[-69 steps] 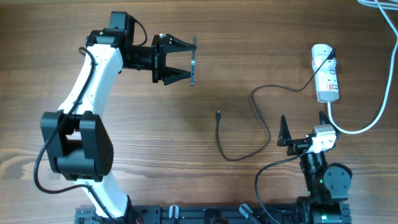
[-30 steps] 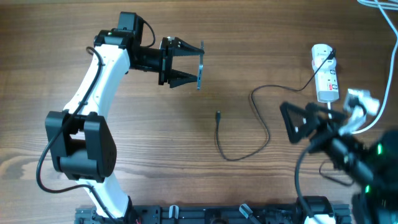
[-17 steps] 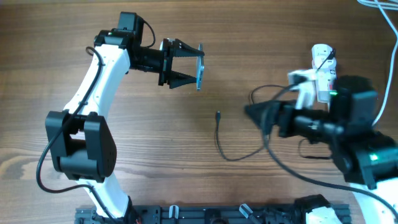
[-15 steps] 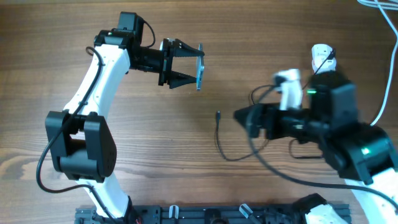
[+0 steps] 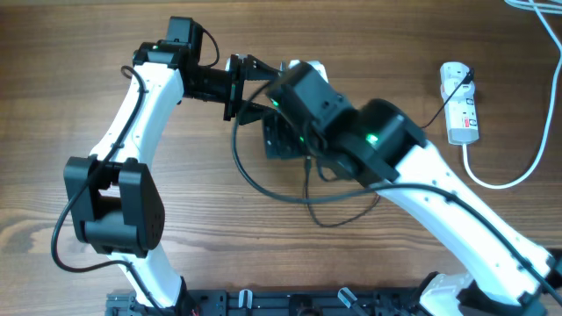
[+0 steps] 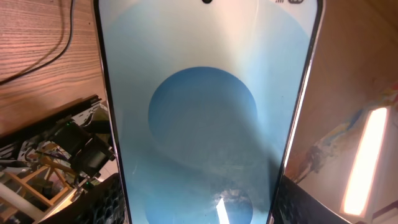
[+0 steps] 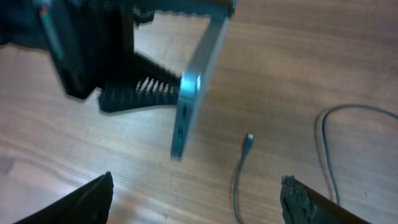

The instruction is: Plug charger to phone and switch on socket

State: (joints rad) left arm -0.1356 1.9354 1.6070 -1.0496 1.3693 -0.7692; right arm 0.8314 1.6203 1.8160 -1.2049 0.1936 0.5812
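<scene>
The wooden bench [image 5: 439, 35] carries everything. Across it the right arm [image 5: 421, 175] stretches from the near right corner up to the middle, and from overhead its bulky wrist covers the spot where the two claws meet. The left arm [image 5: 140, 96] rises from the near left and bends toward that same place.

At the far right lies the socket [image 5: 460, 105], a white strip lengthwise toward the back, with a white adapter [image 5: 454, 75] plugged into its far end and a thick white cord [image 5: 518, 180] curving off to the right edge.

The phone [image 6: 205, 112] is held off the bench near the upper middle, clenched in the left claw [image 6: 202, 208], whose ribbed pads [image 6: 112, 199] press on its long sides. In the left wrist view its pale screen with a blue disc fills most of the picture. In the right wrist view it stands edge-on and tilted, its thin metal side toward the camera.

The right claw [image 7: 198, 180] is released: its two dark fingers [image 7: 93, 199] sit wide apart in the lower corners of its own view, gripping nothing, with the phone beyond them.

The charger [image 5: 327, 224] lies loose on the bench, a thin black cable looping from the adapter under the right arm and back toward the middle. Its plug tip [image 7: 249, 140] rests flat on the wood, near the lower end of the phone but apart from it, and touched by neither claw
</scene>
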